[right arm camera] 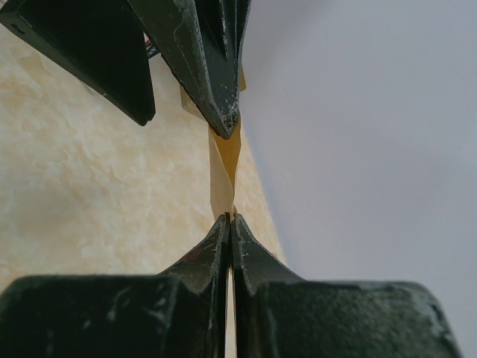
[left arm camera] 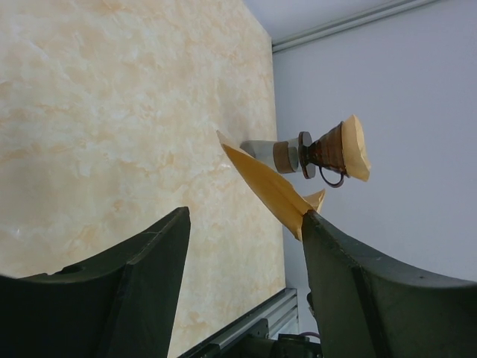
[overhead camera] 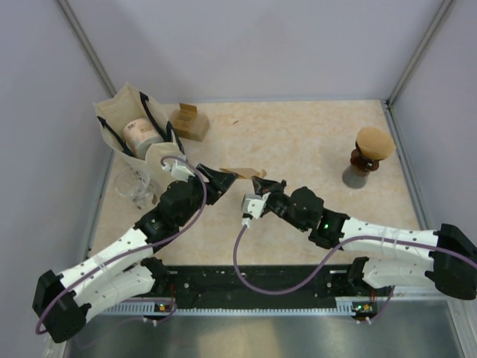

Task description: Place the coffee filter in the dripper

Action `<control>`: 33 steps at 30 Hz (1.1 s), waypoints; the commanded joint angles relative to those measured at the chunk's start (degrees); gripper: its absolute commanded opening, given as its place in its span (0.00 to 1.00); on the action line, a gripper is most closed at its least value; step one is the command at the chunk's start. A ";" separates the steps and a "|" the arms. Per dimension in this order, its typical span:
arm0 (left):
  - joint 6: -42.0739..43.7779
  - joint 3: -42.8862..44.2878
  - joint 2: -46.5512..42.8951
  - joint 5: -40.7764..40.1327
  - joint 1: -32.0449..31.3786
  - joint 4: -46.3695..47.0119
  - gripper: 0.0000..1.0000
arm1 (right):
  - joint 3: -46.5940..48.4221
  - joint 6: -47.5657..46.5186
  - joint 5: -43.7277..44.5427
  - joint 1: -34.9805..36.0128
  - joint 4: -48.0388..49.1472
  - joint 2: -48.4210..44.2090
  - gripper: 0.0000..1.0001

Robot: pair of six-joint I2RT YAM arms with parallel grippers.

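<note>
Tan paper, the coffee filter [right arm camera: 223,168], is held above the worktop [overhead camera: 298,134], pinched flat in the fully closed right pincer [right arm camera: 229,218]. The left pincer [left arm camera: 246,216] is spread wide (gripping nothing). Carriage to the dripper [overhead camera: 370,153], well apart, is yet to be done.
</note>
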 commanded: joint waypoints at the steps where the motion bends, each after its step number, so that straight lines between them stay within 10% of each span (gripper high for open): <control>1: -1.35 2.86 1.38 0.26 -0.04 1.09 0.66 | 0.58 -0.43 -1.15 0.26 3.43 -1.19 0.00; 17: -3.47 3.83 3.84 -1.50 -0.13 2.32 0.62 | -1.18 -4.21 -3.08 2.10 2.72 -1.53 0.00; 33: -4.70 5.85 6.92 0.17 0.05 2.77 0.08 | -0.74 -1.76 -4.49 2.54 2.46 -0.75 0.04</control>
